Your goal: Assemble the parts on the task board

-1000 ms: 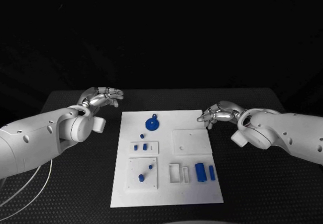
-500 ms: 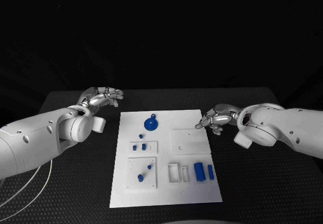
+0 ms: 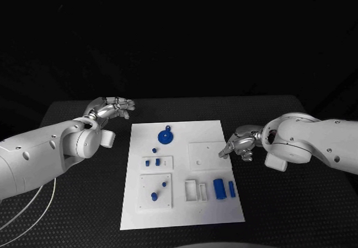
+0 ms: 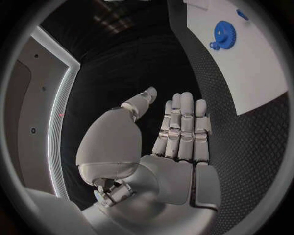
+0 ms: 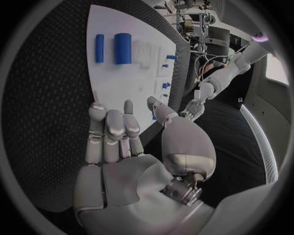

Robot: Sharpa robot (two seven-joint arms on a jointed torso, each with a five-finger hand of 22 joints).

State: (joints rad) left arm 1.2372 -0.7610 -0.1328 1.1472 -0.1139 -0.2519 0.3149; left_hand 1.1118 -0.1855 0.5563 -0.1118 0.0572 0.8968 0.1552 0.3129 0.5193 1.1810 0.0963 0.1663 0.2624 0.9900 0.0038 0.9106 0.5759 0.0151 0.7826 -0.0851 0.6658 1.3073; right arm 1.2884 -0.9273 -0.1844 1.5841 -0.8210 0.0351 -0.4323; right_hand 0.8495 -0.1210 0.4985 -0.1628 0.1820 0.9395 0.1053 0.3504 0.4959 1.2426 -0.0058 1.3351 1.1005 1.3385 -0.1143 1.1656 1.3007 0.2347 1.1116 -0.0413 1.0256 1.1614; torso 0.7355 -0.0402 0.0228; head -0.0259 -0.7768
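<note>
The white task board (image 3: 197,130) lies in the middle of the black table. On it are a blue gear (image 3: 165,137) at the far end, small blue pieces (image 3: 153,162) in a left recess, two blue pegs (image 3: 156,196) nearer, and two blue cylinders (image 3: 219,189) at the near right. My right hand (image 3: 240,143) hovers at the board's right edge beside the square plate (image 3: 208,155), fingers apart, holding nothing. My left hand (image 3: 111,109) is off the board's far left corner, fingers partly curled, empty. In the wrist views the left hand (image 4: 178,132) faces the gear (image 4: 223,33) and the right hand (image 5: 116,137) faces the cylinders (image 5: 122,48).
White slotted blocks (image 3: 197,190) sit beside the cylinders. A pale cable (image 3: 24,214) loops over the table's left edge. Bare black table surface (image 3: 294,207) lies to the right of the board and also to its left.
My right hand has moved nearer along the board's right edge, from beside the far end to beside the square plate. The left hand has stayed put.
</note>
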